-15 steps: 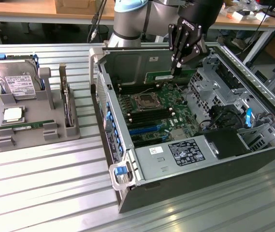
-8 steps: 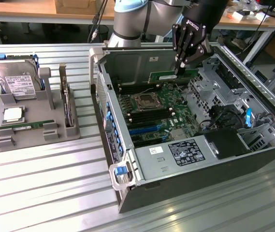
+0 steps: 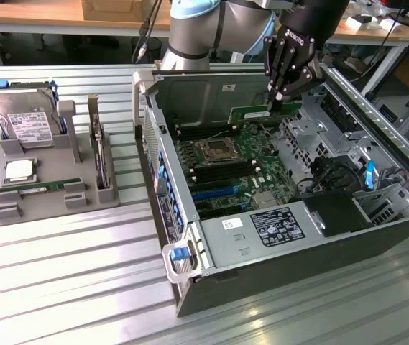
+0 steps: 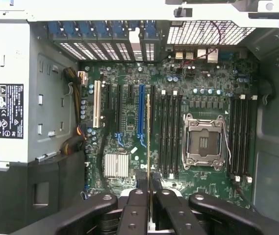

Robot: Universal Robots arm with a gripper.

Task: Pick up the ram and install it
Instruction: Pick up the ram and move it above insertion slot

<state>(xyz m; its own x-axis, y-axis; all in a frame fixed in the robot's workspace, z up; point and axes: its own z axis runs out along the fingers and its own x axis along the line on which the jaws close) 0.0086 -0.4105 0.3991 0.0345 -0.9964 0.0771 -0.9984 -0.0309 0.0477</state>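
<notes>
Ram [image 3: 254, 112] is clamped in your gripper [image 3: 276, 100]: the fingers are closed on the stick's upper edge, and it hangs level beneath them, not yet seated. It sits high above the board [image 3: 226, 162], at about the height of the open case's rim. In the wrist view you see the ram edge-on, a thin line running straight out from between the fingers [image 4: 134, 205]. Directly under it lie the blue slot [image 4: 140, 112] and the black memory slots [image 4: 171, 132], which run parallel to it. The socket [image 4: 203, 142] lies beyond those slots. Well away from the gripper, on the exterior view's left, a 2nd ram [image 3: 42, 188] lies flat in the tray [image 3: 6, 212], near the drive [image 3: 23, 118].
</notes>
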